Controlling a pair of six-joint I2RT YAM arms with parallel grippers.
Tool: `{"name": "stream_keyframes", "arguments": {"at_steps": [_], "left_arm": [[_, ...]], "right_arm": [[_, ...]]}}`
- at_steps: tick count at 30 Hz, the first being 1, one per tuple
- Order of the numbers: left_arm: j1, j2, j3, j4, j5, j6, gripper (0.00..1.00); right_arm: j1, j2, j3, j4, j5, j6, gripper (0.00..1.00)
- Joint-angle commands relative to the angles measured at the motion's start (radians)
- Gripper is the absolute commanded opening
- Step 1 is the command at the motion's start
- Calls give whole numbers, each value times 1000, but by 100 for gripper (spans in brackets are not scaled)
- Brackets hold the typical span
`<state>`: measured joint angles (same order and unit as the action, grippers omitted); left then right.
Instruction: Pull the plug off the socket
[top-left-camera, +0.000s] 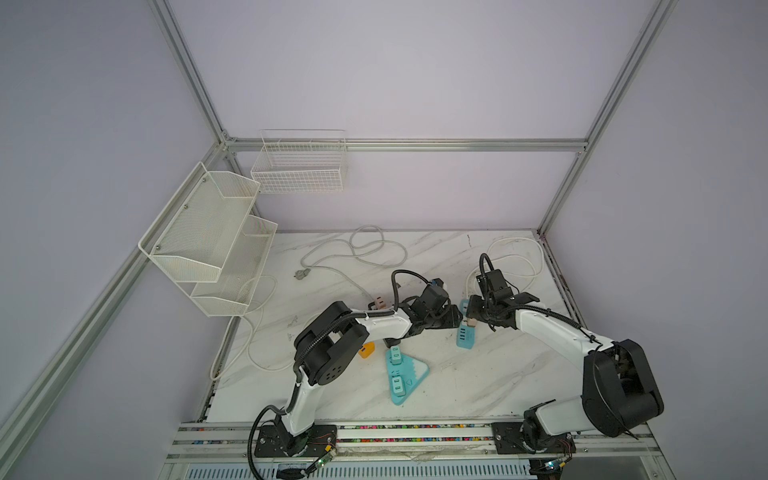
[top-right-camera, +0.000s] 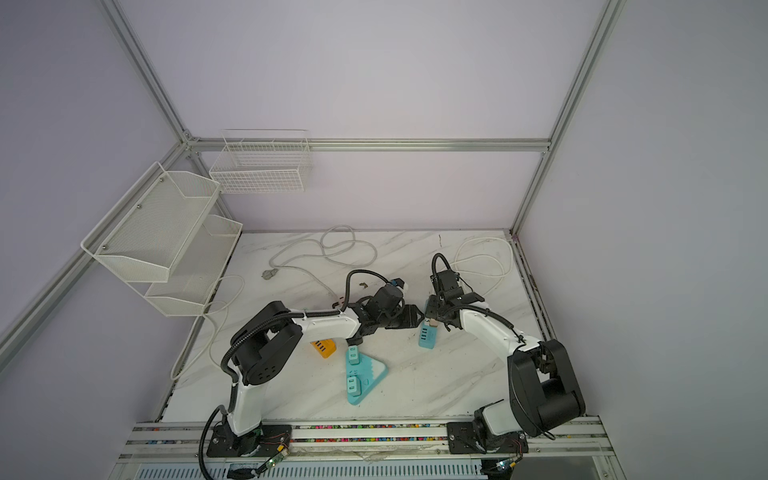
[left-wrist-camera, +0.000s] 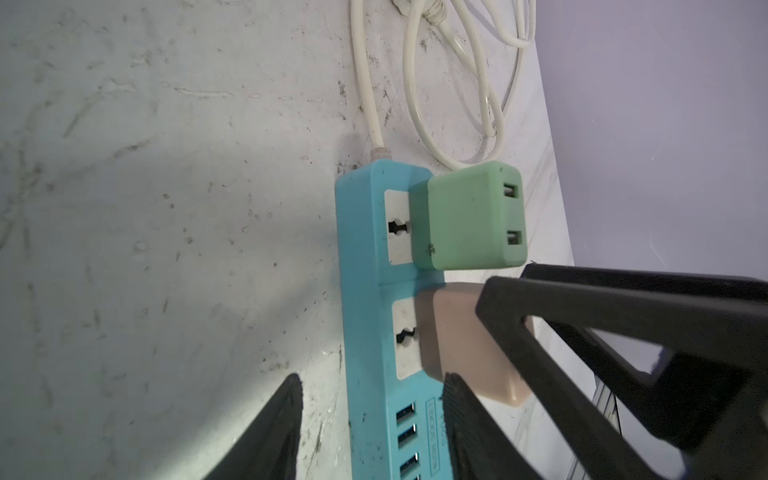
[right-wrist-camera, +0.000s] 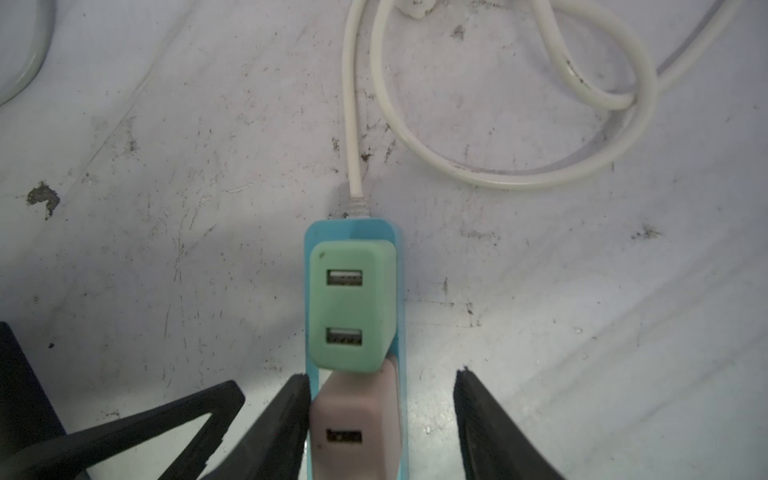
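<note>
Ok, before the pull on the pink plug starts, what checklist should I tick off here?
1. Pink plug seated in blue power strip: ok.
2. Right gripper straddles the pink plug: ok.
3. Right gripper clamped on it: not ok; one finger touches, the other stands apart.
4. Left gripper straddles the strip: ok.
5. Left gripper clamped on the strip: not ok; a gap shows beside one finger.

The strip (left-wrist-camera: 361, 291) lies on the table (top-left-camera: 478, 382), between my left gripper (left-wrist-camera: 372, 378) and right gripper (right-wrist-camera: 380, 374). 2 plugs sit on it, far plug (right-wrist-camera: 351, 307) just behind near plug (right-wrist-camera: 353, 424). Its cord (right-wrist-camera: 352, 124) loops behind, far right.
</note>
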<state>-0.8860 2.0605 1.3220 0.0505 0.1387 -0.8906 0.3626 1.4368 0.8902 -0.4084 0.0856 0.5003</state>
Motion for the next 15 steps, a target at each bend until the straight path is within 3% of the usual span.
{"name": "stream_keyframes", "arguments": {"at_steps": [1, 15], "left_arm": [[-1, 17, 105, 34, 47, -2, 52], [-2, 84, 146, 23, 69, -11, 42]], "right_arm": [[2, 5, 0, 6, -6, -12, 58], [43, 62, 23, -9, 22, -17, 54]]}}
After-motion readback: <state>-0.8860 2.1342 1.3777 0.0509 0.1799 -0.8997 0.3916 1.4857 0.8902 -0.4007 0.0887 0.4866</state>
